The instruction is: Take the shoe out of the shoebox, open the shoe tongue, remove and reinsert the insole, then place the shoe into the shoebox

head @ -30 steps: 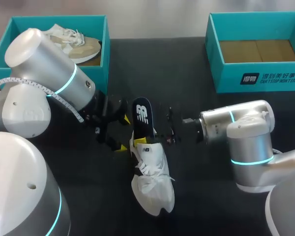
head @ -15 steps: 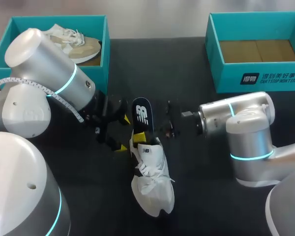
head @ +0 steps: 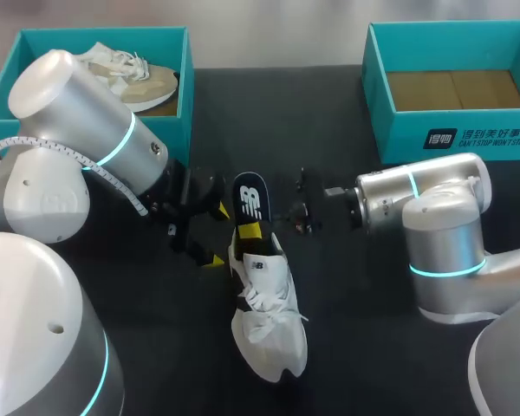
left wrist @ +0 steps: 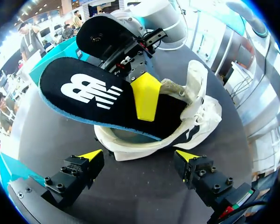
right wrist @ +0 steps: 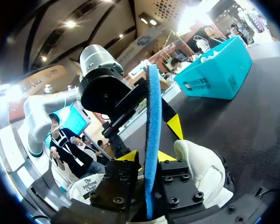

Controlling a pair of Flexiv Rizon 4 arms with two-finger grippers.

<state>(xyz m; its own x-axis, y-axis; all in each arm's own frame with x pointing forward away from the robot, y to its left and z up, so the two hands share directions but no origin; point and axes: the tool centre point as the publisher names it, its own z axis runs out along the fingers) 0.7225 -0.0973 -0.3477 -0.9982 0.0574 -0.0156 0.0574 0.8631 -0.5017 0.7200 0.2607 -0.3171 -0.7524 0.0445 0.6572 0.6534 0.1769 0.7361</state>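
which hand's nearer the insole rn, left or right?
Right. The right hand is shut on the insole, one finger on each face. The left hand is open beside the heel of the shoe, not touching the insole.

Insole [left wrist: 98, 93]: black top, white logo, blue edge
Shoe [head: 269, 312]: white
Left shoebox [head: 104, 33]: teal
Right shoebox [head: 399, 143]: teal, black print, brown floor
Bench [head: 329, 113]: black
Left end effector [left wrist: 137, 156]: black, yellow tips
Right end effector [right wrist: 147, 158]: black, yellow tips
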